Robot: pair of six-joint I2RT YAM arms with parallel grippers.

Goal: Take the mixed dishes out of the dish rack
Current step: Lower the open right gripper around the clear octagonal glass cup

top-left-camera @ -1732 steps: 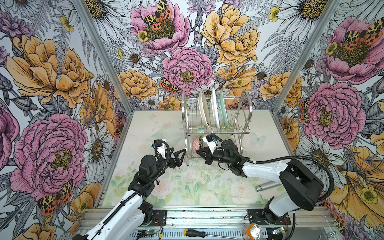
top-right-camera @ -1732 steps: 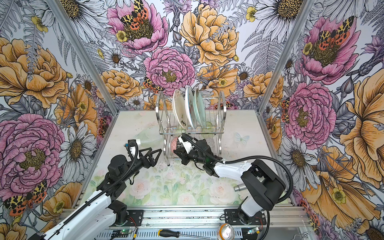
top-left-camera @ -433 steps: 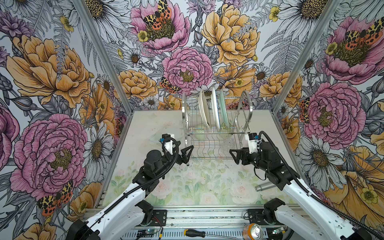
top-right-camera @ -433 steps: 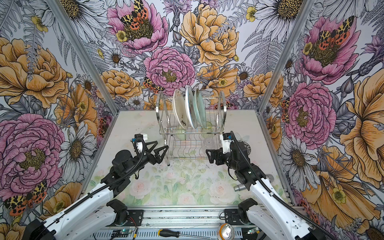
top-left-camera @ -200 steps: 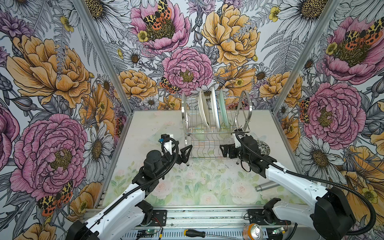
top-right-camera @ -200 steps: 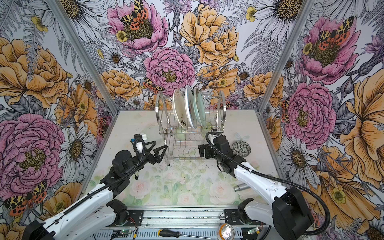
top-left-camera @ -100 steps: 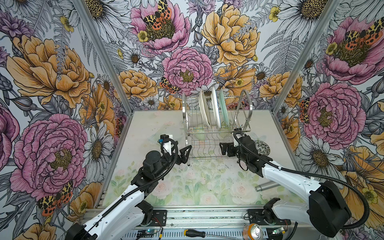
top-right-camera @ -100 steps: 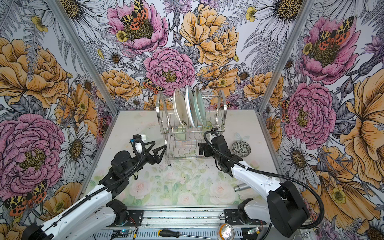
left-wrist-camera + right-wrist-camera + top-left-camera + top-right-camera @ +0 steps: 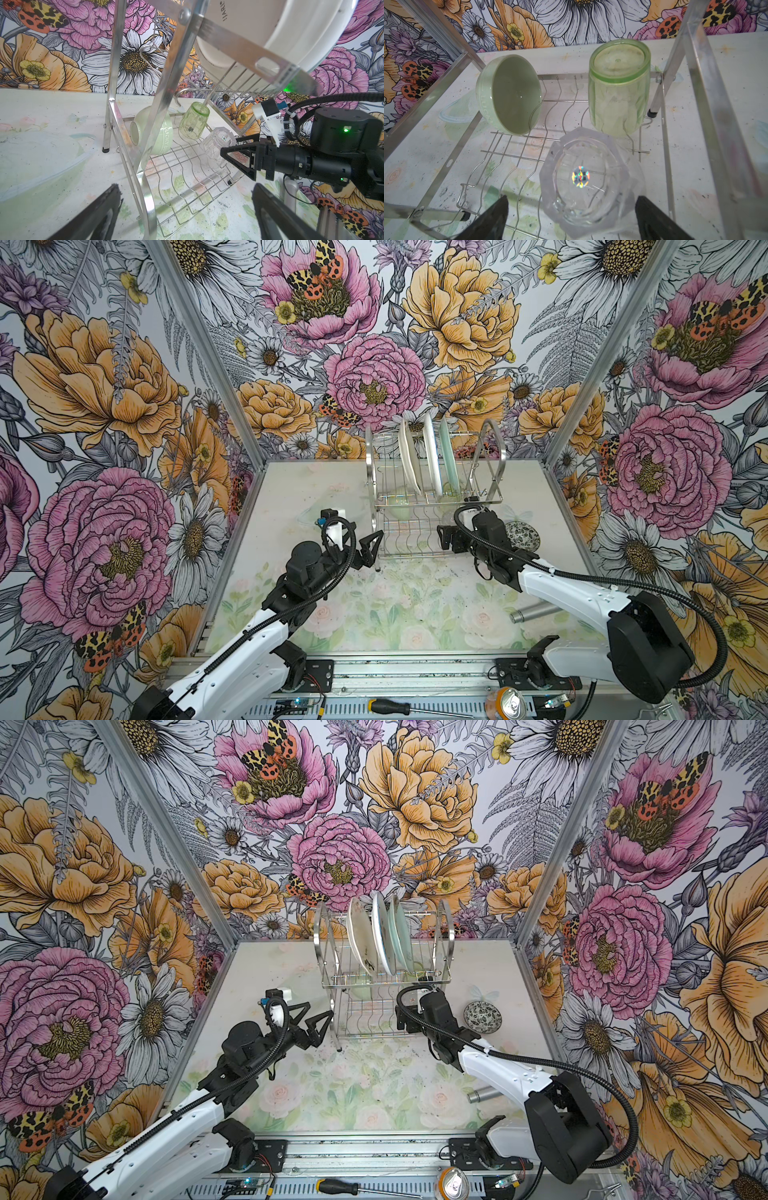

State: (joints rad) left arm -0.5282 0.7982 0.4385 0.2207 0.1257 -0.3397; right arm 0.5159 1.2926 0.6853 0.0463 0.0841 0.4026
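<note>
Right claw (image 9: 446,538), jaws spread wide, is nearly still at the 4 o'clock corner of the dish rack (image 9: 496,456), by its lower shelf. It now brackets the tilted clear glass (image 9: 589,180) without clamping it. Beyond the glass on that shelf sit the green tumbler (image 9: 618,87) and the pale green bowl (image 9: 510,95). Three plates (image 9: 430,456) stand in the upper slots. The speckled bowl (image 9: 521,535) rests on the tabletop (image 9: 311,489) at the rack's 3 o'clock, as before. Left claw (image 9: 361,545), also apart and empty, still hovers at 8 o'clock.
</note>
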